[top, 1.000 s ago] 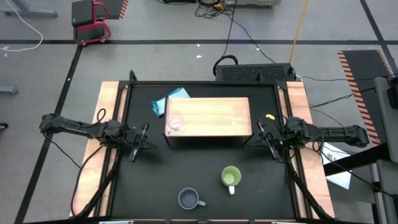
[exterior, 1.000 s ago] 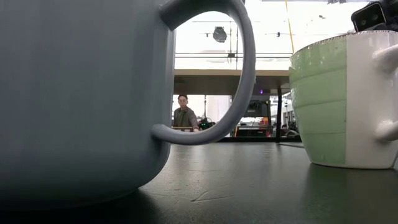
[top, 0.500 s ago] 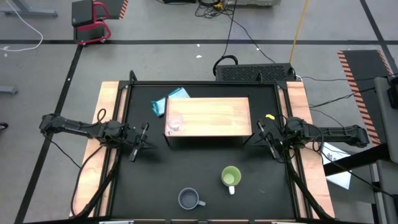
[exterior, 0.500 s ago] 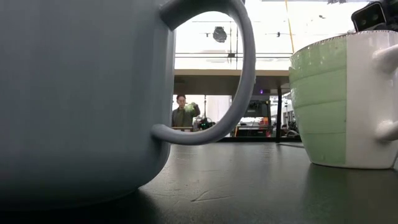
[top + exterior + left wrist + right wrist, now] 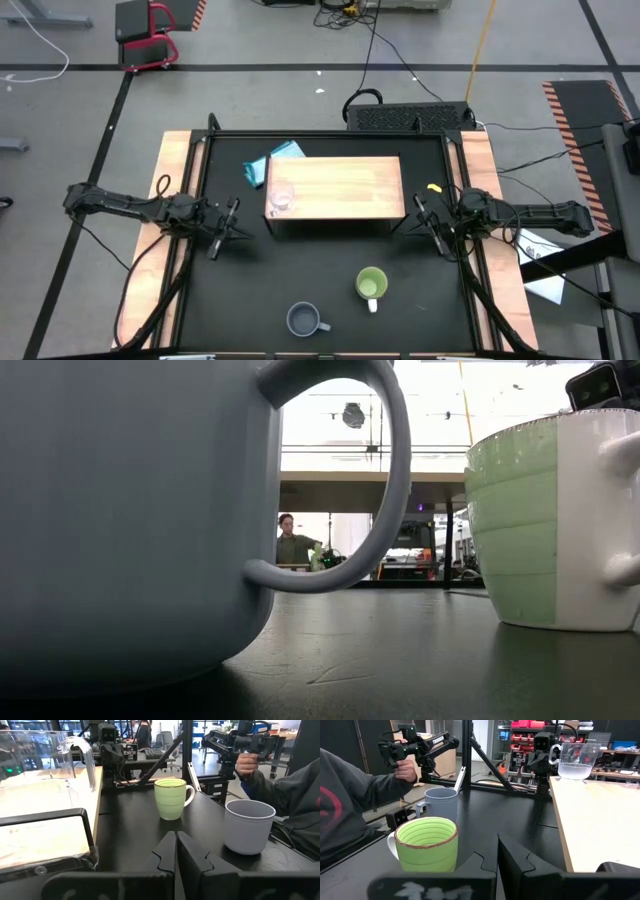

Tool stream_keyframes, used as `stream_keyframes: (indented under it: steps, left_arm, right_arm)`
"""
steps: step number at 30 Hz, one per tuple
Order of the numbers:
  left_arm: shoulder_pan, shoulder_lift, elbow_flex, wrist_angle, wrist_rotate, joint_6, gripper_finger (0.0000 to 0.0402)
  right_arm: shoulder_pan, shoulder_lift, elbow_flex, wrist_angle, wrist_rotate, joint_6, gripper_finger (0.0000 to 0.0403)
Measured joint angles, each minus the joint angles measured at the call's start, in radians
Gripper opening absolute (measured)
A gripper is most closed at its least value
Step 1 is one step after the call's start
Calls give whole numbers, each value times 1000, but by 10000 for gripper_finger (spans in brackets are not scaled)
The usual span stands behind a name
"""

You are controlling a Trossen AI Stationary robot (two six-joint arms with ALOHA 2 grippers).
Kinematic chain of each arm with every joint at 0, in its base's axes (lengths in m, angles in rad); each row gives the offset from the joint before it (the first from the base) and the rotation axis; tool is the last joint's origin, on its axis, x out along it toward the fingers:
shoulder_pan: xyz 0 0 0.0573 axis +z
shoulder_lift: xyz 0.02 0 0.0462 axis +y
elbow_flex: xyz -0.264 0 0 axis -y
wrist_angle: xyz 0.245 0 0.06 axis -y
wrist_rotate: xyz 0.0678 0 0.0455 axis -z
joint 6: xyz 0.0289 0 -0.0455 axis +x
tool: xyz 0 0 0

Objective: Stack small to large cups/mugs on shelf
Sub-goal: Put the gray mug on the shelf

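Your left arm reaches in low over the table's left edge, nearly level, and its left gripper (image 5: pixel 222 228) hangs over the black surface just off the left end of the shelf (image 5: pixel 345 186). Its two fingers are pressed together with nothing between them, as the left wrist view shows. Your right arm mirrors it from the right edge, stretched flat, with the right gripper (image 5: pixel 432 222) near the shelf's right end; its fingers too meet tip to tip and hold nothing.

The shelf sits toward the table's far edge, about midway across. The clear glass cup (image 5: pixel 281 198) stands upright on the plank top, at its left end near the front corner. The green mug (image 5: pixel 371 285) stands on the black surface toward the near edge, right of centre, its white handle pointing to the near edge. The grey-blue mug (image 5: pixel 304 320) stands closer still to the near edge, left of the green one and apart from it, handle to the right.

A person's hand (image 5: pixel 246 764) grips a handheld rig beyond the table.
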Motion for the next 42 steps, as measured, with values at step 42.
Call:
stream_keyframes:
  steps: [42]
  left_arm:
    - [0, 2, 1, -20, 32, -12, 13]
  right_arm:
    - [0, 0, 0, -8, 0, -12, 0]
